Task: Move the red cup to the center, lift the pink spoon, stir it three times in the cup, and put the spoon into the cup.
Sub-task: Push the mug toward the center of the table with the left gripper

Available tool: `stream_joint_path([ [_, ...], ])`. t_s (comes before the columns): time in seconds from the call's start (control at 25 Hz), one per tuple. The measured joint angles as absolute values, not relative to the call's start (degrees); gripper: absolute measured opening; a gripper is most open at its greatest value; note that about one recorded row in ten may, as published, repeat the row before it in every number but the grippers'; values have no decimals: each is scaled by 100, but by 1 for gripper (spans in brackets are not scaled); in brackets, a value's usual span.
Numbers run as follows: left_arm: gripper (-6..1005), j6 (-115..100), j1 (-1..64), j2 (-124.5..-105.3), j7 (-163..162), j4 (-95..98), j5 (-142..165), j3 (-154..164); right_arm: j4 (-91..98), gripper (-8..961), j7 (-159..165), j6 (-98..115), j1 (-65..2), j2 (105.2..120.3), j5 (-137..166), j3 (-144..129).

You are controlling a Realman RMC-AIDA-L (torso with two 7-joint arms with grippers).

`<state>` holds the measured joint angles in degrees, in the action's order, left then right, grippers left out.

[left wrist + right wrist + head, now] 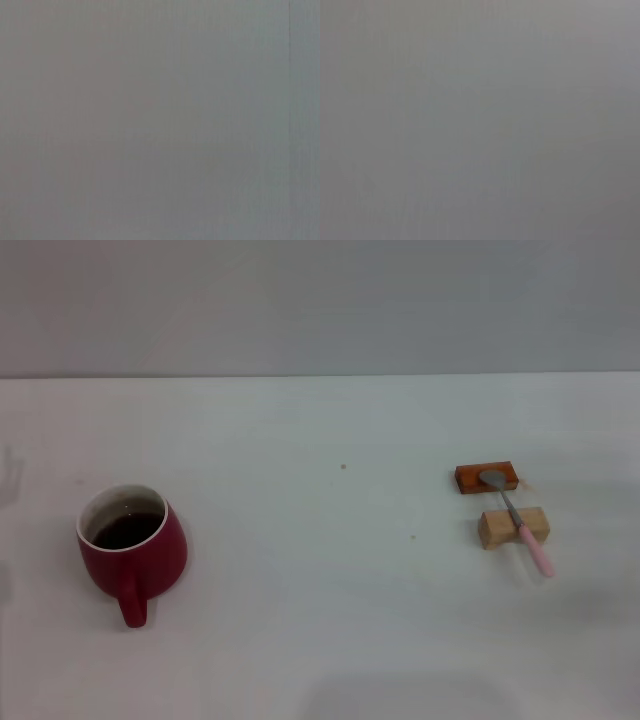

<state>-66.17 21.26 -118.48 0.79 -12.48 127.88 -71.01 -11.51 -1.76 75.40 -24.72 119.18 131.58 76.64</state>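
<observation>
Nothing begun: the red cup [132, 550] sits at my left, the pink spoon [520, 524] rests on blocks [512, 527]; neither claw shows, state unknown.

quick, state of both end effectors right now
Left end effector: not in view in any picture; its wrist camera shows only blank grey.
Right end effector: not in view either; same blank grey.

head cam looks fwd and down from above onto the white bench [330, 640], wall along the top of the frame, red cup [132, 549] lower left, pink spoon [520, 524] mid right. l and r wrist cams each face a plain grey surface only; no overlap w/ head view can be told.
</observation>
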Motion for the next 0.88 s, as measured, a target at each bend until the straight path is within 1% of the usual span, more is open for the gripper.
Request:
stream_joint_path([
  [0.28, 843, -6617, 2127, -11847, 79, -1235, 12788, -7101, -1151, 661, -176, 7540, -2470, 11918, 13140, 7664],
  [0.76, 778, -6500, 2153, -11841, 133, -1187, 12793, -7072, -1151, 660, -176, 7541, -2478, 11918, 13134, 7664],
  [0.88, 667, -6477, 2131, -11833, 143, -1135, 12797, -7070, -1151, 660, -176, 7541, -2482, 11918, 13130, 7664],
])
